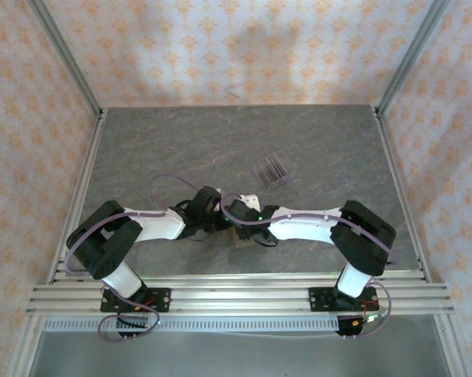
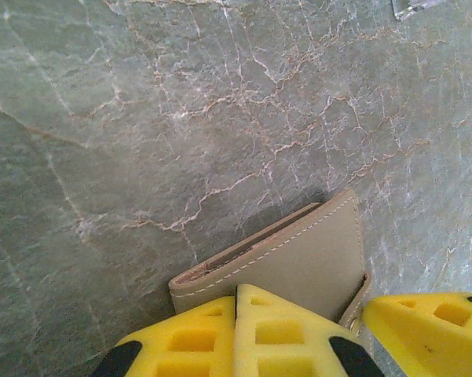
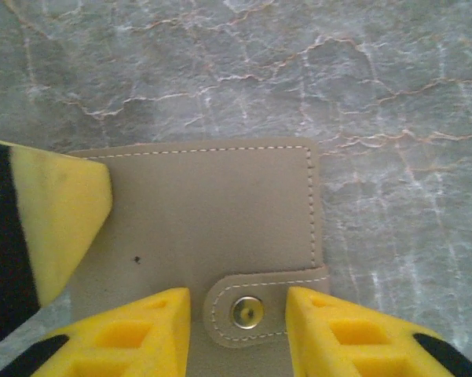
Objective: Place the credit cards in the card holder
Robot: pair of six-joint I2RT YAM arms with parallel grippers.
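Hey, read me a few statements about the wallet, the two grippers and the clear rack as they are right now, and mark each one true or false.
1. The card holder lies closed, with its snap tab folded over the front. True.
2. The left gripper has its jaws wide open. False: they are shut, with the fingers touching each other.
3. The snap stud sits between the open jaws of the right gripper. True.
4. The clear rack stands on top of the card holder. False: it stands apart from it, farther back on the table.
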